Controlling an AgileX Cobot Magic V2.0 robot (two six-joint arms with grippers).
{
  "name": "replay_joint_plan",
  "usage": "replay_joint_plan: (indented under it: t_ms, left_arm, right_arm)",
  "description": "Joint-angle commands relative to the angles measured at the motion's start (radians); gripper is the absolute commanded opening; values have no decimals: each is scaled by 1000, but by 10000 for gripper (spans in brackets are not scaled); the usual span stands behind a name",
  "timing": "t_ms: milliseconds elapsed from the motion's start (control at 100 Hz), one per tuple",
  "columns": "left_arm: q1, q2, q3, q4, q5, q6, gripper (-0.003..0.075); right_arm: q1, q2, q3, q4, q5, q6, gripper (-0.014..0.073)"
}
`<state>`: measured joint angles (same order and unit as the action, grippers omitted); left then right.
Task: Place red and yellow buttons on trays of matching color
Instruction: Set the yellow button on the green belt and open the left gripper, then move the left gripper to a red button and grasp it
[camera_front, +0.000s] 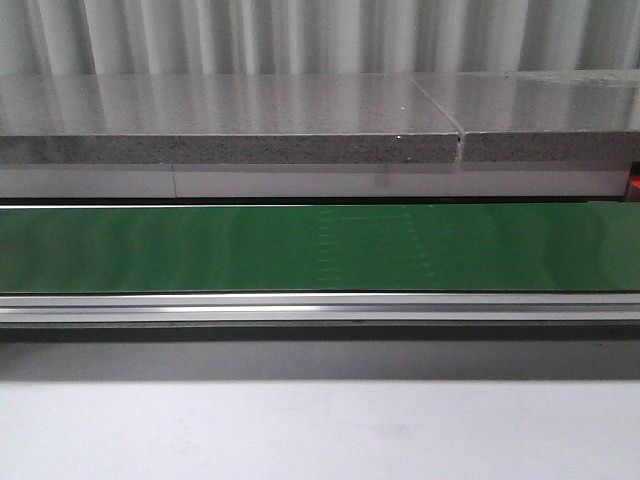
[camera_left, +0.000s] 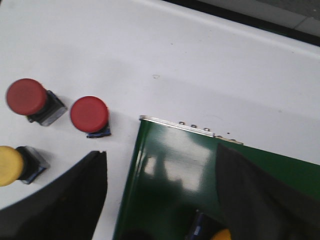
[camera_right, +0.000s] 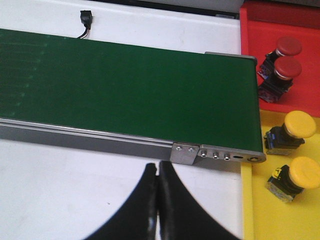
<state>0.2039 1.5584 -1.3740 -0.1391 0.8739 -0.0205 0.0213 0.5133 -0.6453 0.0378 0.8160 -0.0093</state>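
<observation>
Presently, the front view shows the green conveyor belt (camera_front: 320, 247) running across the frame, its aluminium side rail (camera_front: 320, 305) below it, a grey speckled slab (camera_front: 230, 148) behind, and a strip of white tabletop (camera_front: 320, 430) in the foreground. Neither arm appears in that view.

Left wrist view: the left tool (camera_left: 160, 200) has its dark fingers (camera_left: 75, 195) set wide apart, straddling the end of the belt (camera_left: 165, 175). Nothing is gripped between them. On the white tabletop (camera_left: 200, 65) beside the belt end lie two red buttons (camera_left: 25, 96) (camera_left: 89, 113), close together but not touching, and one yellow button (camera_left: 9, 165) near the outer finger. A further yellow button (camera_left: 222, 234) sits on the belt at the frame edge, mostly cut off, with a dark blue base next to it.

Right wrist view: the right tool (camera_right: 158, 200) has its fingers (camera_right: 175, 210) pressed together, tips meeting, holding nothing, over the white tabletop just short of the belt's side rail (camera_right: 125, 142). Beyond the belt end, the red tray (camera_right: 280, 20) holds two red buttons (camera_right: 289, 46) (camera_right: 287, 68) lying side by side and touching. The yellow tray (camera_right: 250, 200) adjoins it and holds two yellow buttons (camera_right: 299, 124) (camera_right: 304, 172), apart from one another. A small black connector with a wire (camera_right: 86, 20) lies on the tabletop at the far side of the belt.
</observation>
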Motion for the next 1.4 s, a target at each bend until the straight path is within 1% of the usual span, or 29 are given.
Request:
replay_joint_plan:
  t_ms: [0,190,500,730,930,1180,1390]
  left_arm:
    - [27,-4,-57,16,15,-15,454]
    - [63,101,-99,20,52,-5,479]
    - [82,247,-163,30,55,-5,479]
    - [91,313,-179,42,7,-5,478]
    - [91,350,-184,42,-65,-5,478]
    - [91,414,-224,42,-85,-5,478]
    - [91,433,-223,44,-112,-5,472]
  right_arm:
    - [-1,3,-23,0,-60,-10,-67]
    - [-1,3,-23,0,-60,-10,-67]
    - [-1,3,-23,0,-60,-10,-67]
    - [-1,3,-23,0,-60,-10,-67]
    - [-1,3,-23,0,-60,-10,-67]
    - [-1,3,-23,0,-60,-10,-67]
    - [-1,3,-23,0,-60,-10,-67]
